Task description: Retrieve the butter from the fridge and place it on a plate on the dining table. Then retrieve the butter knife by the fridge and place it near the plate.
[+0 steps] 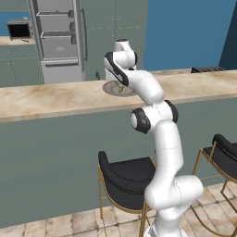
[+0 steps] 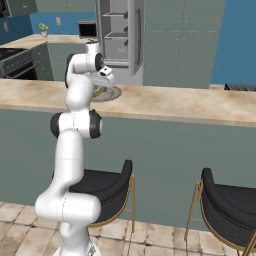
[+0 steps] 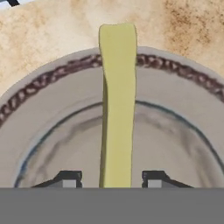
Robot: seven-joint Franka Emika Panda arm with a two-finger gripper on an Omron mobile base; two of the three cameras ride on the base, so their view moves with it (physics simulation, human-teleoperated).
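Observation:
The butter (image 3: 118,109), a pale yellow stick, lies across the round grey plate (image 3: 52,131) on the dining table (image 1: 46,99). My gripper (image 3: 111,179) is right above the plate, and its dark fingertips (image 3: 69,178) flank the stick with a clear gap on each side, so the jaws are open and not touching it. In the base views the hand (image 1: 121,83) (image 2: 103,80) hangs low over the plate (image 1: 110,88) (image 2: 114,93). The fridge (image 1: 58,41) (image 2: 120,35) stands open behind the table. I cannot make out the butter knife.
Black gold-legged stools (image 1: 125,178) (image 2: 227,200) stand at the table's front, close to my base. A small oven with a black window (image 1: 19,30) sits on the back counter left of the fridge. A dark flat object (image 1: 207,69) lies at the table's far right.

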